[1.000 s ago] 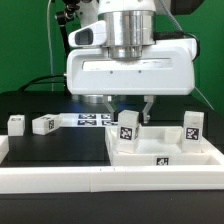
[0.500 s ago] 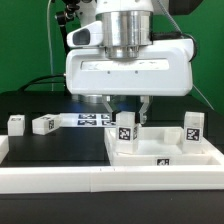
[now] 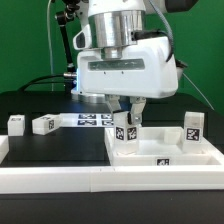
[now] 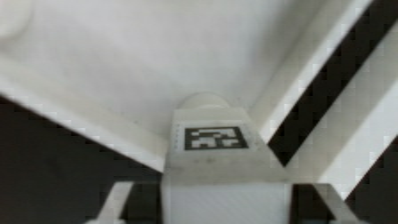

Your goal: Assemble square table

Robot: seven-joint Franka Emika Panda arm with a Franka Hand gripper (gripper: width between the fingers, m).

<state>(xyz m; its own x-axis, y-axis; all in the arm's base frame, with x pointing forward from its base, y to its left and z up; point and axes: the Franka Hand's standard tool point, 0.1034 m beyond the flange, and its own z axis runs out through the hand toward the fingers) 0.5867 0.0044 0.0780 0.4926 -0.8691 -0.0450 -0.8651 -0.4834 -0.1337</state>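
Gripper (image 3: 127, 116) clamped on an upright leg (image 3: 124, 136); leg stands on the slab (image 3: 172, 148).

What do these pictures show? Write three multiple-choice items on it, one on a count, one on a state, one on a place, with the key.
1. How many legs stand upright on the white tabletop?
A. One
B. Two
C. Four

2. How is the gripper?
A. Open, clear of every part
B. Closed on a standing leg
C. Closed on the tabletop's edge

3. Where do the two loose legs rest?
A. On the black table, at the exterior view's left
B. On the tabletop
C. In the gripper

Key: 1 B, one under the gripper, the other leg at the exterior view's right; 2 B, its fingers flank that leg's top in both views; 3 A, both sit on the dark surface.
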